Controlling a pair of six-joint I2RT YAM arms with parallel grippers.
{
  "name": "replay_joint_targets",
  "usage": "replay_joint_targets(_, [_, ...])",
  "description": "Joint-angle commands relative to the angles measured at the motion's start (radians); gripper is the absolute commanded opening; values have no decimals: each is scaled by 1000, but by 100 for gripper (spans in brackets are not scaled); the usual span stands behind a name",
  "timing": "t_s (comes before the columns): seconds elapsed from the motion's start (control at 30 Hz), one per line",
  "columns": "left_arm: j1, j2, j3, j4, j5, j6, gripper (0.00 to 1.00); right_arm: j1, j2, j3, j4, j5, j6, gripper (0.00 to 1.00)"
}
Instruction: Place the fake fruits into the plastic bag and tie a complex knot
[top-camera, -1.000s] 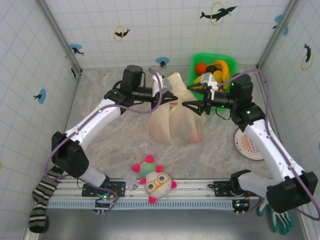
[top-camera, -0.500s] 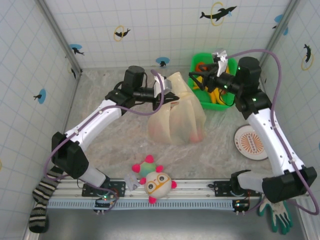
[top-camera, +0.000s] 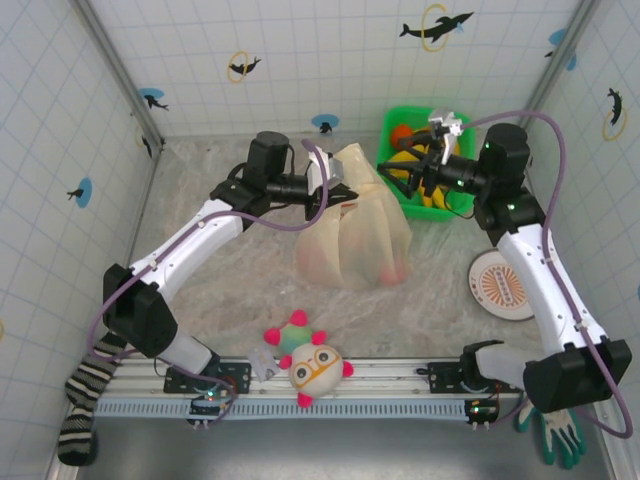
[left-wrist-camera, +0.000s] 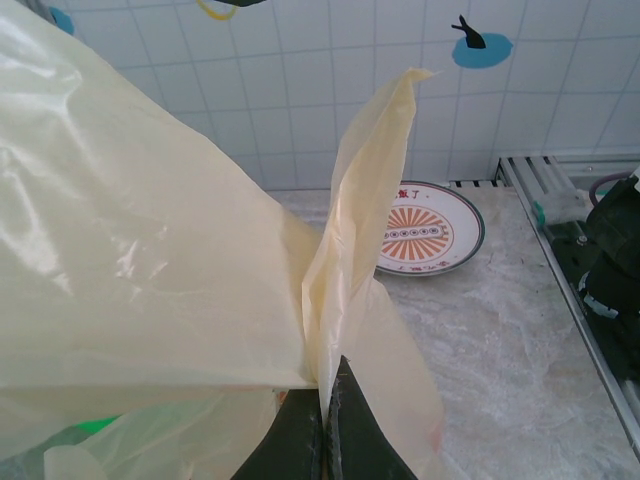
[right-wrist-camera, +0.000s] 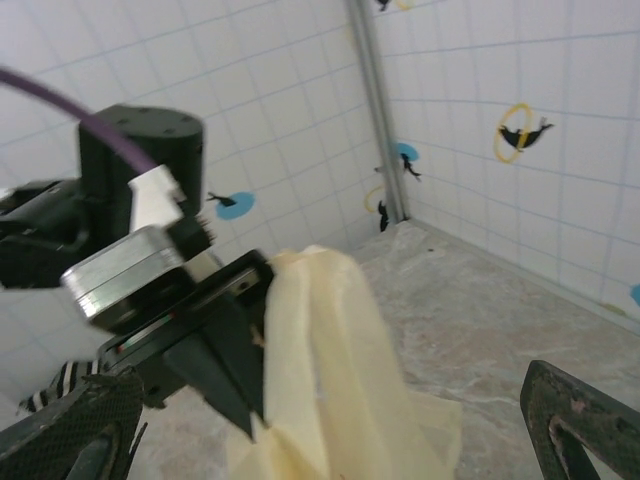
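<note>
White tiled walls with dolphin stickers enclosed a marbled counter (top-camera: 230, 270). From above, the pale-yellow plastic bag (top-camera: 350, 235) stood mid-counter, with reddish shapes showing through its lower right side. The left tool (top-camera: 340, 194) was clamped on the bag's upper edge, holding it up. The right tool (top-camera: 405, 172) hovered over the green basket (top-camera: 388, 125) at the back, fingers apart and holding nothing. Fake fruits (top-camera: 401, 134), orange and yellow among them, lay in that basket. A plush ball (top-camera: 315, 366) sat near the arm bases and a plate (top-camera: 500, 285) lay right of the bag, both off the path.

From the left wrist, the two fingers met on a fold of bag film, with a handle strip (left-wrist-camera: 372, 170) rising above them.

From the right wrist, its own fingers stood wide apart at the lower corners, facing the left tool pinching the bag.

The likely step was gripping the bag's top with the right tool for the knot. Done well, the right tool would move to the bag's top beside the left tool and close squarely on the film. The raised strip and the left tool crowded that spot. No knot was tied yet.
</note>
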Motion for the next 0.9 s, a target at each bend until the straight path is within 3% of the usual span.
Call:
replay_joint_targets(0.0, [-5, -20, 6, 13, 3, 16, 0, 17, -4, -52, -44, -70, -117, 100])
replay_joint_targets(0.27, [-5, -19, 9, 13, 2, 11, 0, 83, 81, -15, -168, -45, -231, 100])
replay_joint_targets(0.33, [-5, -18, 9, 13, -7, 10, 0, 96, 92, -7, -191, -64, -248, 96])
replay_joint_targets(0.57, [-5, -24, 9, 6, -14, 12, 0, 99, 99, -20, -203, -64, -266, 68])
replay_joint_targets(0.8, [-5, -25, 7, -1, -15, 16, 0, 116, 90, -10, -181, -43, -269, 14])
replay_joint_targets(0.87, [-5, -25, 7, -1, -21, 11, 8, 117, 85, -14, -178, -37, -281, 4])
